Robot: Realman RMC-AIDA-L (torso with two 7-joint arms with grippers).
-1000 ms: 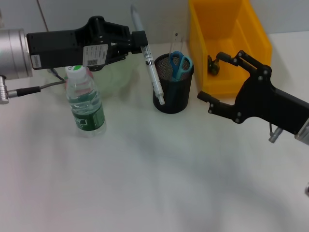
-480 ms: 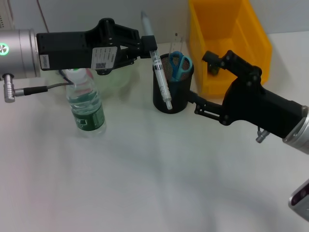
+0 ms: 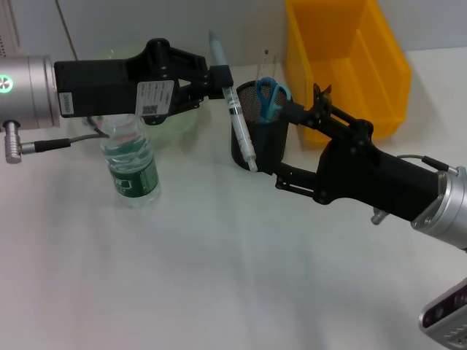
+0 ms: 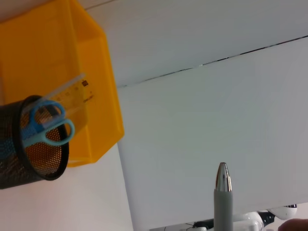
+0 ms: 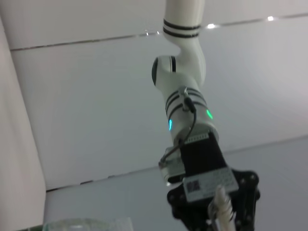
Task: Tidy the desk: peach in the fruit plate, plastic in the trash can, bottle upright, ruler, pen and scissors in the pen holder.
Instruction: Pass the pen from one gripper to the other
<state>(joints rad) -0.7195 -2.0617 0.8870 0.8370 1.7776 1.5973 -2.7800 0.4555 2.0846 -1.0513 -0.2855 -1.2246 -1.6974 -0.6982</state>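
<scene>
Only left wrist view shows ruler (image 4: 72, 91) markings

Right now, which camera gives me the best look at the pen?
The head view: it shows the whole pen held by the left tool, hanging beside the pen holder. The left wrist view shows only its silver-tipped end; the right wrist view catches a short blurred stretch.

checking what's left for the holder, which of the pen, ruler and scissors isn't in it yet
The pen: the left claw holds it beside the pen holder, tip outside the rim. The blue scissors and clear ruler stand inside.
</scene>
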